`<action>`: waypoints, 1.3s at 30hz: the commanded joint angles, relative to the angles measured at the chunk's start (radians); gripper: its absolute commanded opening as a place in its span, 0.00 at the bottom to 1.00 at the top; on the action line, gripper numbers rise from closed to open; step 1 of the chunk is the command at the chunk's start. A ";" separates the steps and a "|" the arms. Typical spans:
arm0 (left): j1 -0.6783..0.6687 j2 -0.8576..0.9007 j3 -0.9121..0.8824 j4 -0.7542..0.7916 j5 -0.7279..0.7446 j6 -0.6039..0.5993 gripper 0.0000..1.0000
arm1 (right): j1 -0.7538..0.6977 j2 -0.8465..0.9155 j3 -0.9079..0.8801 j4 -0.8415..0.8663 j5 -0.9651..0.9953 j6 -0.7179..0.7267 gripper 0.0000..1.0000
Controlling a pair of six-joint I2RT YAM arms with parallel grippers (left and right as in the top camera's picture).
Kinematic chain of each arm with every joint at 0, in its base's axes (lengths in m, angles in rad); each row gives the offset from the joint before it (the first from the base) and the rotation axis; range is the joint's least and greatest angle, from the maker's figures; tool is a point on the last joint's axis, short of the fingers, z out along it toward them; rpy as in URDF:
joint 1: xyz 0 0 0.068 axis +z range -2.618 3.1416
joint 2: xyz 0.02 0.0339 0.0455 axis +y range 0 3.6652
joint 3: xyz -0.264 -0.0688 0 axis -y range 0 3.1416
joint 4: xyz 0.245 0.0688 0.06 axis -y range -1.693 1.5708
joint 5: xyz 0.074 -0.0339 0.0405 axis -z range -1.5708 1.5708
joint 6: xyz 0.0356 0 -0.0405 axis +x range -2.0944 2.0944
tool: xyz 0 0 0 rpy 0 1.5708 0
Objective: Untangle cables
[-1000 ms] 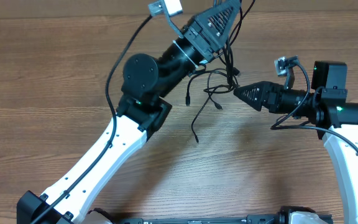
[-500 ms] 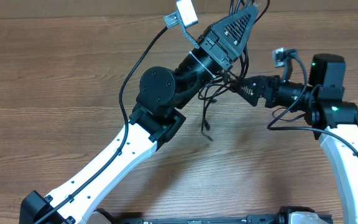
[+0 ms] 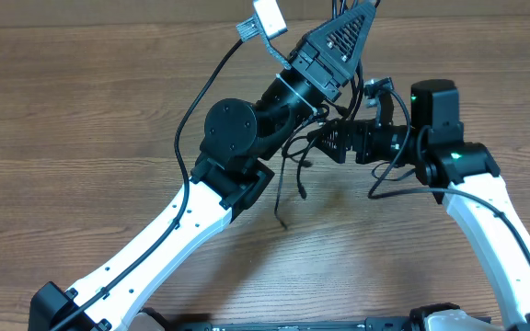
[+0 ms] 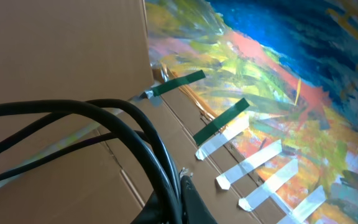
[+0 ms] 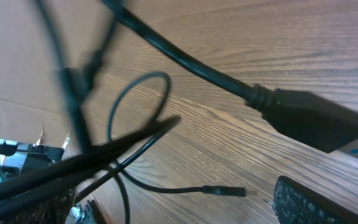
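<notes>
Wood table (image 3: 81, 138) lies under both arms. At its far edge the left gripper (image 3: 368, 7) is clenched on the cables (image 3: 299, 179), which dangle toward the tabletop. The right gripper (image 3: 325, 142), seemingly released with fingers apart, sits against the hanging strands from the right.

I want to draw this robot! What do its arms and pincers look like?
The left arm and right arm have long white segments joined by chunky black joints. The left one has a big round black disc at its elbow and a thick black cable along it. The left pincer is a black pointed wedge with a patch of slanted slots. The right pincer is black too, near a small green light.
</notes>
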 commanded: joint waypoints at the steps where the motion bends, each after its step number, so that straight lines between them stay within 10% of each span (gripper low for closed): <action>1: -0.007 -0.014 0.014 0.012 0.048 -0.009 0.04 | 0.005 0.053 0.012 0.023 0.020 0.010 1.00; 19: -0.035 -0.014 0.014 0.148 0.144 -0.106 0.04 | 0.003 0.191 0.011 0.075 0.389 0.062 1.00; 39: 0.405 -0.014 0.014 0.245 0.322 -0.279 0.04 | -0.245 0.191 0.011 -0.170 0.618 0.062 1.00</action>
